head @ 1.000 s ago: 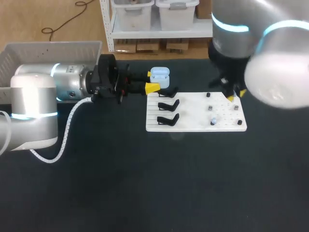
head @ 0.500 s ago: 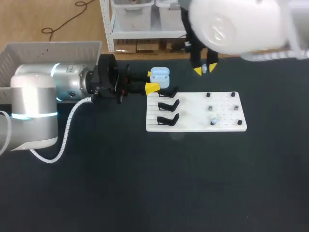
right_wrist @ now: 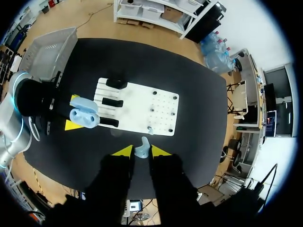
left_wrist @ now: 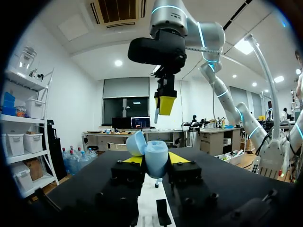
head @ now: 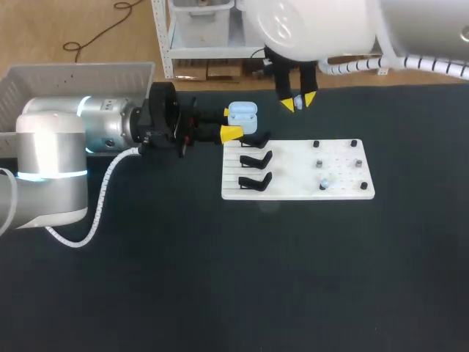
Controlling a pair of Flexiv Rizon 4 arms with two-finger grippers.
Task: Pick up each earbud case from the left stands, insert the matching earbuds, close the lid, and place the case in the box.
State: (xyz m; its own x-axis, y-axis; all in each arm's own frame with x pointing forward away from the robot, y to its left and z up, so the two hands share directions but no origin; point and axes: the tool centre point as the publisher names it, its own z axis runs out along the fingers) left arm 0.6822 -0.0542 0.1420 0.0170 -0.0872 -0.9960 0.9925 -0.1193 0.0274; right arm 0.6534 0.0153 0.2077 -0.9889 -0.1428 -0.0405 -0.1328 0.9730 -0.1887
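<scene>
A: Where's the case (head: 242, 115)?
B: Lid open, clamped in the left gripper (head: 235, 122) at the board's (head: 341, 187) far corner; right gripper (head: 298, 101) pinches an earbud (right_wrist: 142, 148) high beside it.
A: Line it over a socket; lower straight; release once seated.

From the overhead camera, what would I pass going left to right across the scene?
Pale slatted plastic crate → open light-blue earbud case → right arm's yellow-tipped pincer → black peg at the white board's right edge.
</scene>
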